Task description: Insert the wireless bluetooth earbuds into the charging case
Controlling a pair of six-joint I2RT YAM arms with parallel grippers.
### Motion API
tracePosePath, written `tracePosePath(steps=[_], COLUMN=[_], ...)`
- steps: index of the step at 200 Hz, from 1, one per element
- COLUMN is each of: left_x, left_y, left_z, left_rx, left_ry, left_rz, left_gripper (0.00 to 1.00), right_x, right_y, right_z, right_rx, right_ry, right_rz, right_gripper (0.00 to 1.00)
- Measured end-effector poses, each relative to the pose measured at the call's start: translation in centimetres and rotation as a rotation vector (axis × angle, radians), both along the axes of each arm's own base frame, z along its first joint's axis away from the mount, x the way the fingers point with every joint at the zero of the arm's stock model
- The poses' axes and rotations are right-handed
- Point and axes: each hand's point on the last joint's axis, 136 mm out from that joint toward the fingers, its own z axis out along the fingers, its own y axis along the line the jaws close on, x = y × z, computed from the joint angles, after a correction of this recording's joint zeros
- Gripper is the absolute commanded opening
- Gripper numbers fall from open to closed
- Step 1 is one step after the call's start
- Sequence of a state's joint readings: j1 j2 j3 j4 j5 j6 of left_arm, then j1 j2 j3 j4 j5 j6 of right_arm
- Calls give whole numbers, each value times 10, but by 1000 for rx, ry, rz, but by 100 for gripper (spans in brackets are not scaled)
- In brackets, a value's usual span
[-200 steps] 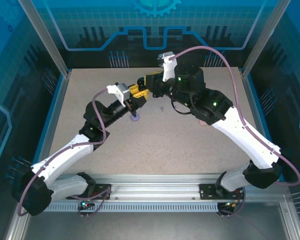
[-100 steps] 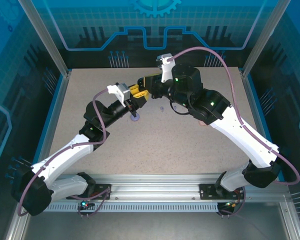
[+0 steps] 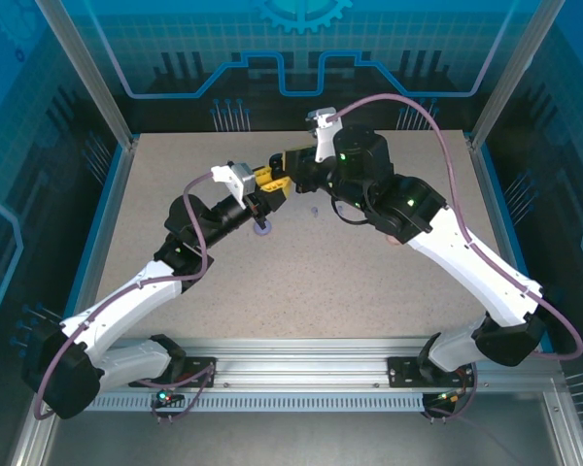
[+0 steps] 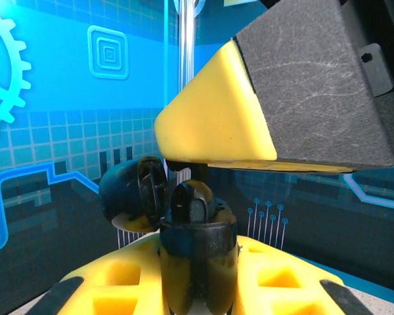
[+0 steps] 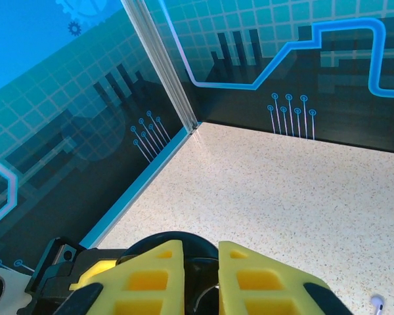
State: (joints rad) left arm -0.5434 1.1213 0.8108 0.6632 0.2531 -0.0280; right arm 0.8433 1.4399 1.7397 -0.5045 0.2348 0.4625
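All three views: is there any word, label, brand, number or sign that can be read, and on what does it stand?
None: no readable text appears in these views.
The blue wall panels carry only drawings: a gear, nested squares and circuit lines.
The black charging case and the right gripper show no print.

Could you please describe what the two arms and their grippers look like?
Both the left arm and right arm have white link shells, black joints with green lights, and a mauve cable along each. A white camera mount sits at each wrist. The left gripper and right gripper have yellow fingers with square cut-outs.
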Motion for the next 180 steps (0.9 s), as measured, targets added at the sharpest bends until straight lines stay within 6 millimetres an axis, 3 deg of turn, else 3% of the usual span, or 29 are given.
tracePosePath(steps=[180], left_x=[1], left_y=[0], left_z=[-4], left_rx=[10], left_ry=[14], left_rz=[-1], left_gripper=[0], right_x=[4], right_y=[6], right_z=[-7], right_rx=[24], right_ry=[40], right_rz=[6], right_gripper=[14])
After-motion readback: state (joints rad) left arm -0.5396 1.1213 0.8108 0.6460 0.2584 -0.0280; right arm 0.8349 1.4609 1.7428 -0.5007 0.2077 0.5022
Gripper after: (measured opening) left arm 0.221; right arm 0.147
